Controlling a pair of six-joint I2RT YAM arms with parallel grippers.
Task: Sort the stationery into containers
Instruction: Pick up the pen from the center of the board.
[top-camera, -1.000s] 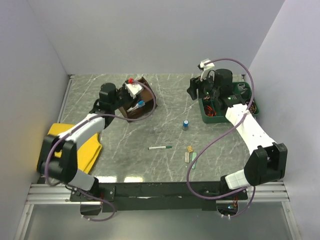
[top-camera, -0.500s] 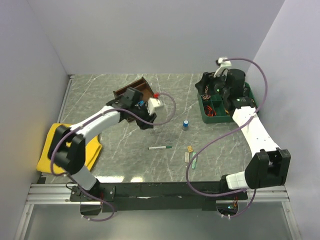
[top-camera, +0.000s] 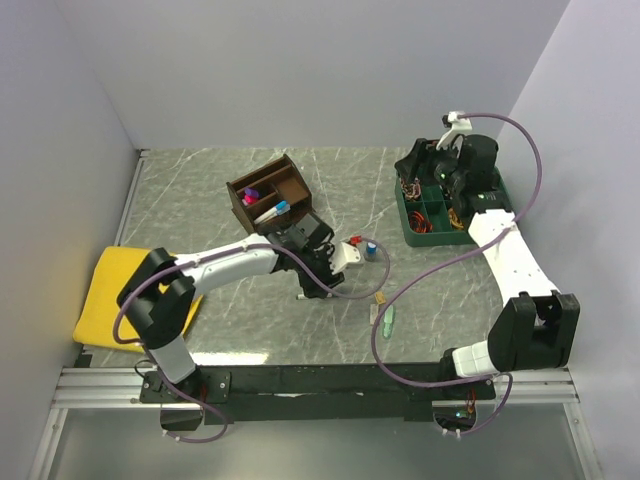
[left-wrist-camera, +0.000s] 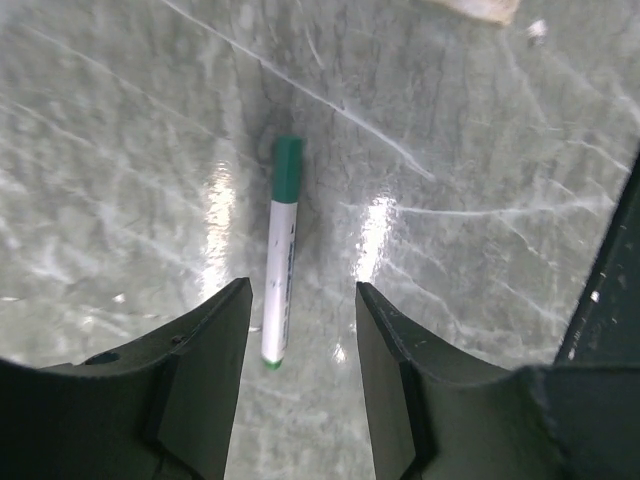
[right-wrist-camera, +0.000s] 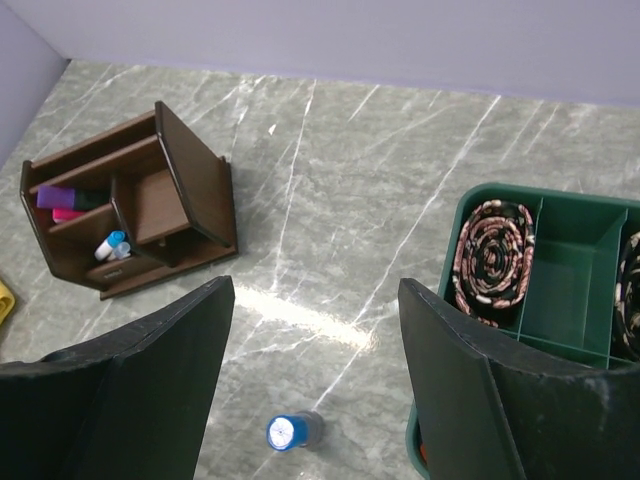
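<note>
A green-capped white pen (left-wrist-camera: 280, 250) lies flat on the marble table. My left gripper (left-wrist-camera: 300, 290) hangs open just above it, with the pen's tail end near the left finger. In the top view the left gripper (top-camera: 316, 283) covers most of the pen. The brown wooden organiser (top-camera: 272, 195) (right-wrist-camera: 130, 200) stands at the back left, with purple, pink and blue-capped markers (right-wrist-camera: 75, 200) inside. A small blue-capped cylinder (top-camera: 371, 247) (right-wrist-camera: 293, 431) stands mid-table. My right gripper (top-camera: 412, 166) (right-wrist-camera: 315, 290) is open and empty, high at the back right.
A green divided tray (top-camera: 405, 212) (right-wrist-camera: 540, 250) at the back right holds rolled patterned coils (right-wrist-camera: 495, 260). Small tan (top-camera: 380, 297), white (top-camera: 374, 313) and pale-green (top-camera: 388, 320) pieces lie near the front. A yellow pad (top-camera: 110, 290) lies at the left edge.
My left arm has swung away from the organiser, forward and to the right, down over the green-capped pen. The right gripper has drifted right, towards the green tray.
</note>
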